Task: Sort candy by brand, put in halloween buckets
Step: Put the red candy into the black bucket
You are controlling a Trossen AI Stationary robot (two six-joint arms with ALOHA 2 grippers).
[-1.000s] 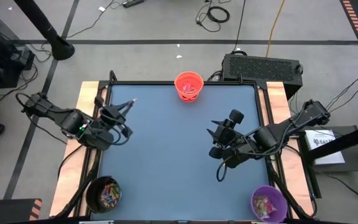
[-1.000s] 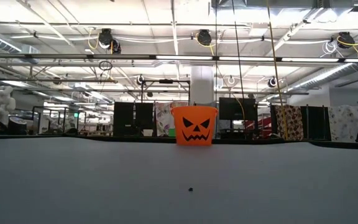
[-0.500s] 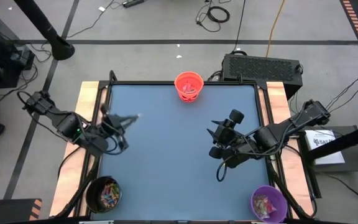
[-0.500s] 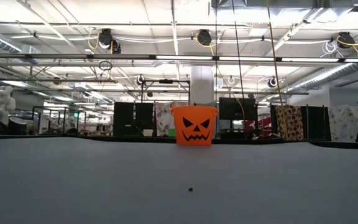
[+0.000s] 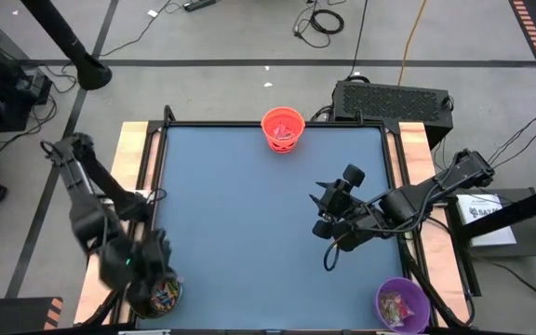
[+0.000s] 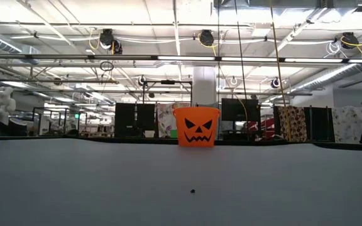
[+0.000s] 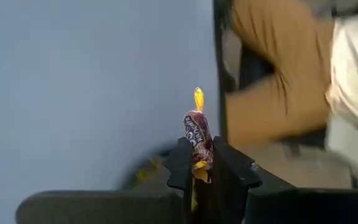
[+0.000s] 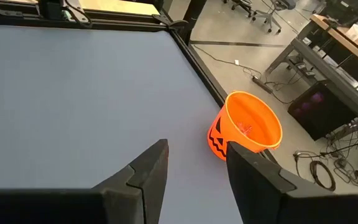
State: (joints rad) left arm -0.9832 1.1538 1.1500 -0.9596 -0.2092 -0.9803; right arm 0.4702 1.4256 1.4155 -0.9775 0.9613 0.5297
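While the left hand [image 7: 197, 169] pinches a dark-wrapped candy [image 7: 197, 133] over the black bucket [image 5: 154, 290] at lower left, the right hand [image 8: 194, 163] hangs spread mid-bench.

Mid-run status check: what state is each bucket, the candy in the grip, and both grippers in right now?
left gripper: shut on a candy, over the black bucket at the table's near left corner.
candy: dark wrapper with yellow twisted ends, pinched upright.
right gripper: open, empty, waiting over the table's right side.
black bucket: upright, holds candy.
orange bucket: upright at the far edge, holds candy.
purple bucket: upright, near right corner, holds candy.
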